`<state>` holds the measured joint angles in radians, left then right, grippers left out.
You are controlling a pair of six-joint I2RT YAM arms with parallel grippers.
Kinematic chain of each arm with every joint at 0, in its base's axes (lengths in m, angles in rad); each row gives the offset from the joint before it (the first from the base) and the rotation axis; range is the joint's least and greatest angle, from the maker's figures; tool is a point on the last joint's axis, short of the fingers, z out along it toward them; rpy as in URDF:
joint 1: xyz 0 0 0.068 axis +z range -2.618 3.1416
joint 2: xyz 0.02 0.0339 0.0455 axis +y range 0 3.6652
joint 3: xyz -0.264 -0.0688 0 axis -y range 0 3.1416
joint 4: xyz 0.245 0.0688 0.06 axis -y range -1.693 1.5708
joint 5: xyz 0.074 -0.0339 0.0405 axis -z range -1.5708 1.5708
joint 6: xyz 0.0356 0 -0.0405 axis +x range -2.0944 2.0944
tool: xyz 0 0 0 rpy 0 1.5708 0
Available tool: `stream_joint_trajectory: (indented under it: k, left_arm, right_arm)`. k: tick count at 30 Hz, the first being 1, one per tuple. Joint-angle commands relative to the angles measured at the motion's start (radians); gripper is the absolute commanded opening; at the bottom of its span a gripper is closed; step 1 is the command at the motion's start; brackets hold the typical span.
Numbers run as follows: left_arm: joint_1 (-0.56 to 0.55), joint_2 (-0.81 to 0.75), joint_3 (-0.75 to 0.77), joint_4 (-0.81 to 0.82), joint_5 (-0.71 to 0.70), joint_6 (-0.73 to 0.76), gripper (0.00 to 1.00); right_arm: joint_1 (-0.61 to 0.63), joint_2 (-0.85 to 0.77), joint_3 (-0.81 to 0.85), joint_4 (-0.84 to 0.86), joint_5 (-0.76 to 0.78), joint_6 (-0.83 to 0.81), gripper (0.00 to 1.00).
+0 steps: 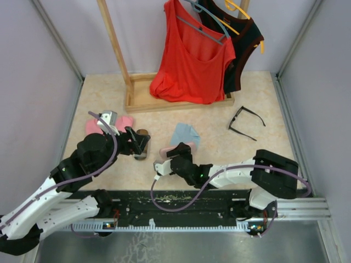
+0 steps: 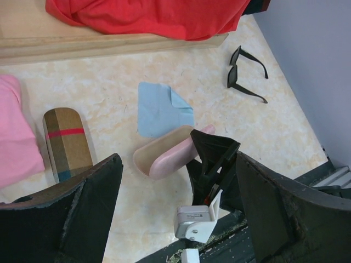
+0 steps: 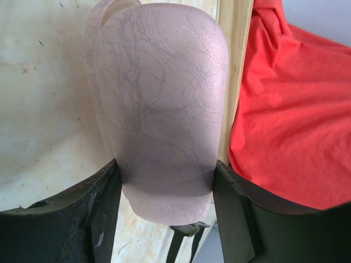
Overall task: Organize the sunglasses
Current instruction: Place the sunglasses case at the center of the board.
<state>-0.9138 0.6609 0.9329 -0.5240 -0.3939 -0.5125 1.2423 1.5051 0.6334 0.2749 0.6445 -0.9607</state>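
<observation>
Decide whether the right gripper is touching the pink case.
Touching. In the right wrist view, the right gripper presses both fingers against the pink case.

Grey walls [image 1: 33, 82] enclose a beige marbled tabletop [image 1: 263, 93].

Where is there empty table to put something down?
Bare table lies between the blue cloth and the black sunglasses, and from the sunglasses toward the near edge. It is crowded around the plaid case and pink case.
</observation>
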Motion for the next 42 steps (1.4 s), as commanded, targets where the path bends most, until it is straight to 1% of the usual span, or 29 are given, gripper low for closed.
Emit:
stream_joint_trajectory:
  k: [1, 7, 14, 19, 24, 27, 30, 32, 34, 35, 42]
  left_arm:
    - [-0.003, 0.007, -0.022, 0.01, -0.011, -0.028, 0.89]
    - [-0.002, -0.007, -0.072, 0.064, 0.045, -0.02, 0.89]
    - [-0.002, -0.019, -0.101, 0.073, 0.042, -0.019, 0.9]
    - [-0.001, -0.027, -0.116, 0.07, 0.038, -0.015, 0.9]
    - [-0.002, -0.032, -0.119, 0.067, 0.031, -0.012, 0.9]
    - [-0.002, -0.032, -0.121, 0.065, 0.028, -0.011, 0.9]
    - [-0.002, -0.035, -0.122, 0.067, 0.026, -0.011, 0.91]
    - [-0.001, -0.036, -0.124, 0.068, 0.026, -0.01, 0.91]
    - [-0.003, -0.036, -0.124, 0.064, 0.022, -0.009, 0.91]
    - [-0.002, -0.036, -0.126, 0.063, 0.021, -0.01, 0.91]
    - [-0.002, -0.039, -0.126, 0.058, 0.018, -0.008, 0.91]
  right_arm:
    - [0.03, 0.059, 0.014, 0.174, 0.059, -0.097, 0.11]
    - [0.052, 0.125, 0.012, 0.179, 0.062, -0.105, 0.16]
    - [0.069, 0.173, 0.012, 0.172, 0.082, -0.095, 0.25]
    - [0.082, 0.172, 0.013, 0.153, 0.096, -0.067, 0.38]
    - [0.085, 0.16, 0.051, 0.045, 0.098, 0.019, 0.51]
    - [0.09, 0.16, 0.072, -0.008, 0.102, 0.056, 0.56]
    - [0.099, 0.155, 0.059, -0.005, 0.105, 0.062, 0.62]
    - [0.107, 0.155, 0.048, 0.003, 0.112, 0.062, 0.68]
    - [0.115, 0.119, 0.037, 0.013, 0.119, 0.062, 0.76]
    - [0.12, 0.112, 0.032, 0.017, 0.123, 0.061, 0.78]
    - [0.158, 0.063, 0.021, -0.002, 0.144, 0.078, 0.84]
